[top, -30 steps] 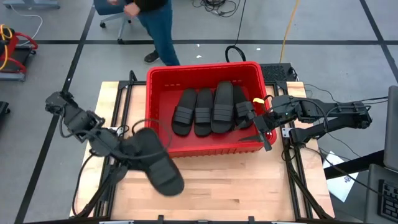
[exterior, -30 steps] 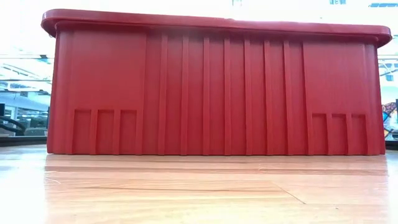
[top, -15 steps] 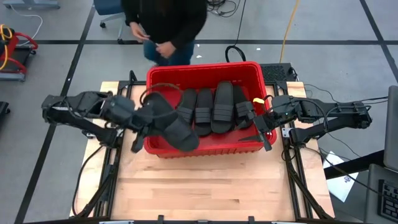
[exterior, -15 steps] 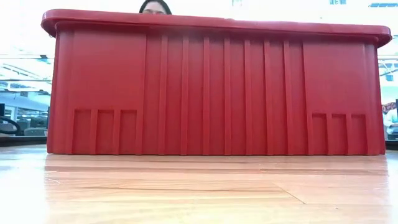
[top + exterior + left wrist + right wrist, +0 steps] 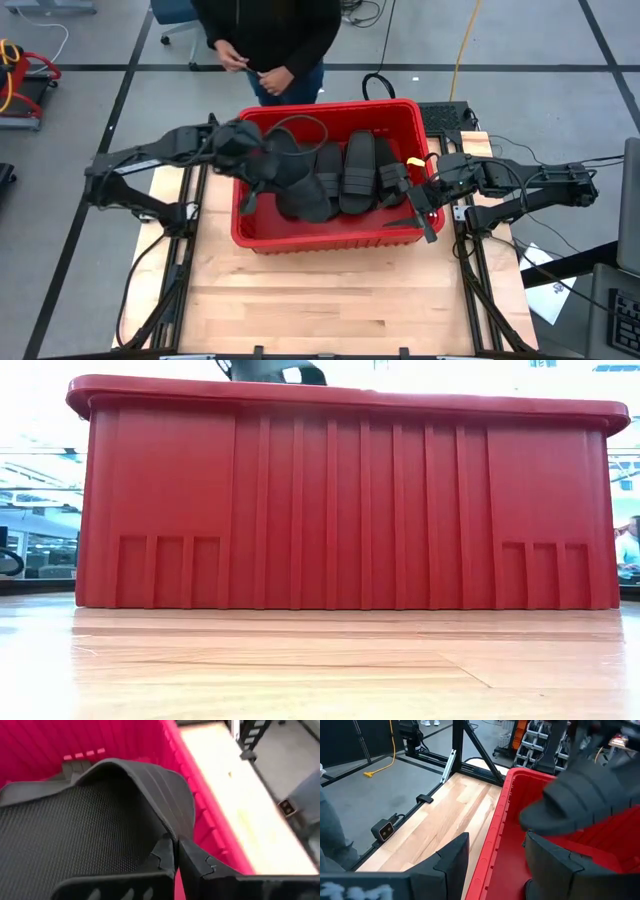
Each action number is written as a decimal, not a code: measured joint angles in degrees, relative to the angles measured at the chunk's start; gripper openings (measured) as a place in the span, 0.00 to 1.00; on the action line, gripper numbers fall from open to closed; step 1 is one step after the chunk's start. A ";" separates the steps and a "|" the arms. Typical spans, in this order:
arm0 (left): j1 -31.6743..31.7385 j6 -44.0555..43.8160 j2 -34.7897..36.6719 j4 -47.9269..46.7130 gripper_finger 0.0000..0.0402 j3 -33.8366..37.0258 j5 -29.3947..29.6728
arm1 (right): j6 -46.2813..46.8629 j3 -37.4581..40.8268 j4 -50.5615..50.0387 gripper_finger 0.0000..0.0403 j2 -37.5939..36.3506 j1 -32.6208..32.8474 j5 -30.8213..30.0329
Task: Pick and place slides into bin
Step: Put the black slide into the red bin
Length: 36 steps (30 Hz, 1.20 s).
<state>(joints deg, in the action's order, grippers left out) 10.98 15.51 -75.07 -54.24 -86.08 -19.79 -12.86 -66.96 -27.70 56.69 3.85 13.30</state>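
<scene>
The red bin point(image 5: 328, 238) stands at the table's middle; its near wall point(image 5: 340, 500) fills the low view. Four black slides point(image 5: 358, 172) lie side by side on its floor. My left gripper point(image 5: 264, 168) reaches over the bin's left wall and is shut on another black slide point(image 5: 298, 188), held over the bin's left half. This slide also shows in the right wrist view point(image 5: 585, 795). My right gripper point(image 5: 426, 206) is open at the bin's right wall, one finger on each side of the rim point(image 5: 502, 815), touching nothing. My left gripper point(image 5: 175, 862) pinches the slide between its two fingers, at the sole's side edge where the ribbed strap point(image 5: 167, 832) joins it. The fingers come from the table's left, slanting down. The slide is tilted, its textured footbed point(image 5: 75, 835) toward the camera, inside the bin walls.
A person point(image 5: 268, 35) in dark clothes stands just beyond the bin's far wall, hands held in front. Bare wooden tabletop point(image 5: 320, 300) lies near of the bin and on its left point(image 5: 190, 260). Frame rails run along both table sides.
My left gripper has swung from the table's near left toward the far right, over the bin's left wall, carrying the slide from above the tabletop to inside the bin. The person has stepped up to the bin's far side.
</scene>
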 joint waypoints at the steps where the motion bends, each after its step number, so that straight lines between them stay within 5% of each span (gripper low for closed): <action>1: 1.26 1.74 -0.99 -0.14 0.00 0.00 -1.00 | 0.00 0.00 0.00 0.45 0.00 -0.01 0.00; 10: 8.38 16.58 -10.63 -4.08 0.00 0.04 -8.32 | 0.00 0.00 -0.29 0.45 0.00 -0.01 0.00; 20: 11.85 31.13 -20.97 -4.48 0.00 0.04 -7.71 | 0.00 0.00 -0.39 0.45 0.00 0.00 0.00; 36: 15.08 34.14 -28.41 3.83 0.00 -0.09 -4.77 | -0.26 0.56 -0.95 0.45 0.02 -0.10 -6.08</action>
<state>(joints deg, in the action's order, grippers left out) 26.06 49.66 -103.48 -50.41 -86.17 -24.56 -13.13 -66.40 -28.65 56.71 3.75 7.22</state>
